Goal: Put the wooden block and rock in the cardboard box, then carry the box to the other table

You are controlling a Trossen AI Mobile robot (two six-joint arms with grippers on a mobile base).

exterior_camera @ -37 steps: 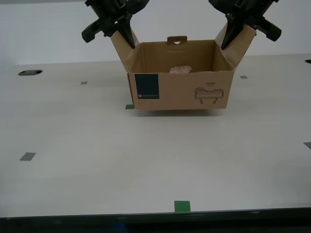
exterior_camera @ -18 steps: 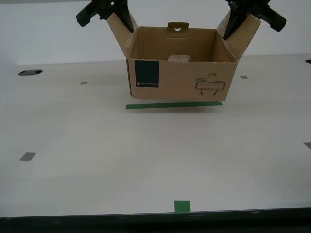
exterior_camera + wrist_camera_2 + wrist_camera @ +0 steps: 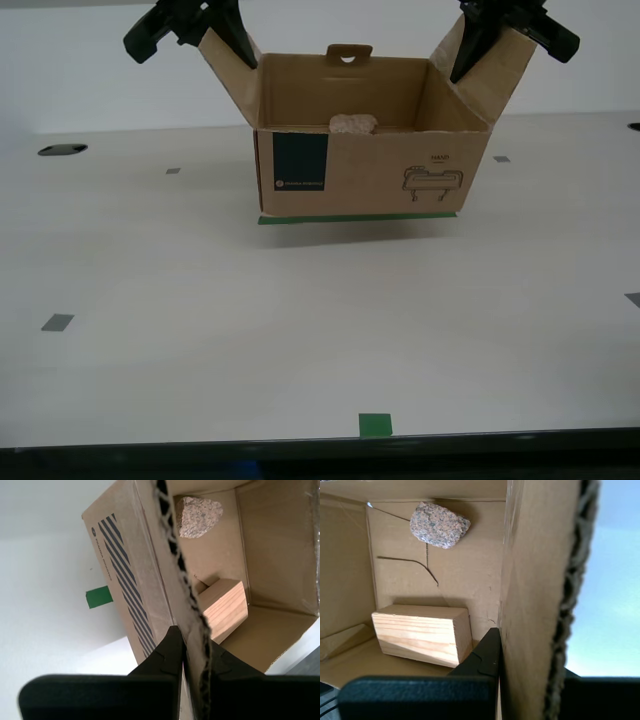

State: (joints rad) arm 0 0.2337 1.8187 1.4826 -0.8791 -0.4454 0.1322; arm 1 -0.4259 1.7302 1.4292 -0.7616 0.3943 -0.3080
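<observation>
Cardboard box (image 3: 365,150) hangs clear of the tabletop (image 3: 300,320), upper centre of the exterior view, above a green tape strip (image 3: 355,217). Rock (image 3: 439,524) and wooden block (image 3: 422,634) lie inside. My first gripper (image 3: 497,655) and my second gripper (image 3: 187,652) each have fingers clamped on a side flap.

My first gripper (image 3: 520,680) and my second gripper (image 3: 187,672) are matte black plastic — blocky bases, smooth wedge-shaped fingers.

box (image 3: 370,160) mouth open above, side flaps splayed outward | inside: rock (image 3: 439,524) by one wall, block (image 3: 422,634) apart from it, bare floor between | table (image 3: 300,330) in front bare but for flat tape marks
</observation>
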